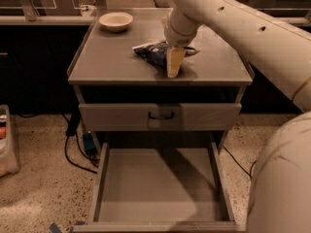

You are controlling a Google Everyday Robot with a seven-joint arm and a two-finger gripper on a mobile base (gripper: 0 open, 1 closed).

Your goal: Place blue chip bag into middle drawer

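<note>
The blue chip bag [151,51] lies crumpled on the grey cabinet top [107,57], right of its middle. My gripper [174,64] comes down from the white arm at the upper right and hangs over the bag's right half. The middle drawer [158,186] is pulled out below, wide and shallow, with a bare grey floor and low side walls.
A cream round bowl [115,21] sits at the back left of the cabinet top. A shut grey drawer front with a small black handle [161,116] is above the open drawer. Black cables [77,149] lie on the speckled floor at the left. My white body fills the lower right.
</note>
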